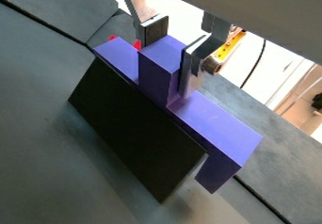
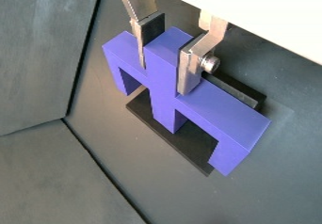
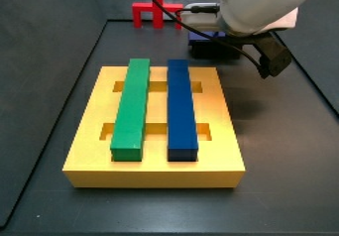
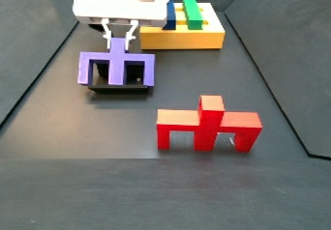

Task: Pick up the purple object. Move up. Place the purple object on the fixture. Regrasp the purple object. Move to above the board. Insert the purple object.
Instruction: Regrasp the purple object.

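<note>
The gripper [image 2: 170, 56] is tilted over the fixture [image 4: 120, 86]. Its silver fingers [image 1: 198, 66] straddle the purple object's [image 2: 189, 101] central post, pads against its sides.

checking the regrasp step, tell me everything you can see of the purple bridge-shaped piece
The purple bridge-shaped piece is matte, blocky: a wide bar, two legs, a central upright post. It rests on the dark fixture, against its upright wall in a wrist view. The gripper straddles its post, silver fingers either side; actual contact is unclear.
</note>
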